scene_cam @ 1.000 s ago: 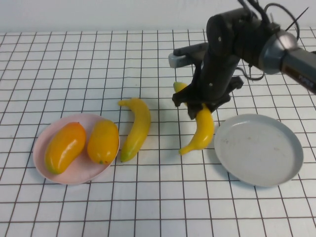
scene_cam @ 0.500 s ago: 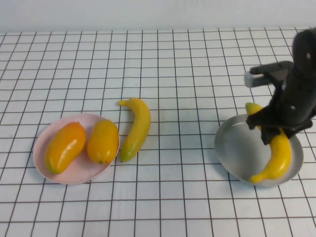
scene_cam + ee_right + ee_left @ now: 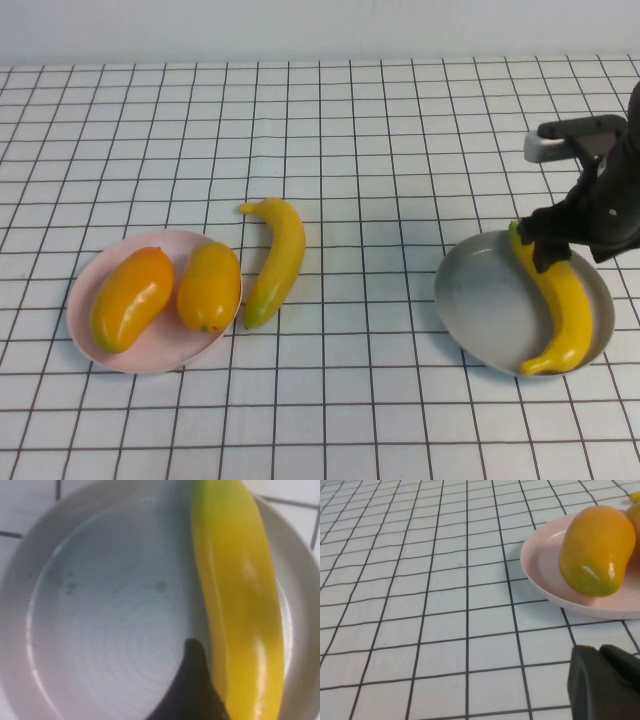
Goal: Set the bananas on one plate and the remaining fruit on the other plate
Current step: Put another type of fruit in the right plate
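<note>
One banana (image 3: 565, 305) lies along the right side of the grey plate (image 3: 480, 300). My right gripper (image 3: 556, 248) hangs over its upper end, open, fingers astride it. In the right wrist view one dark finger (image 3: 192, 690) stands beside the banana (image 3: 237, 595) over the plate (image 3: 110, 615). A second banana (image 3: 277, 258) lies on the table just right of the pink plate (image 3: 160, 355). That plate holds two orange-yellow fruits (image 3: 132, 297) (image 3: 209, 286). My left gripper (image 3: 600, 652) is shut and empty, low over the table near the pink plate (image 3: 545, 575) and a fruit (image 3: 597, 550).
A white cloth with a black grid (image 3: 350, 130) covers the table. The right arm's dark body (image 3: 600, 190) rises at the right edge above the grey plate.
The right arm carried the banana from mid-table rightward to the grey plate. The banana now lies flat in it and the gripper's fingers have spread. The left side is unchanged.
</note>
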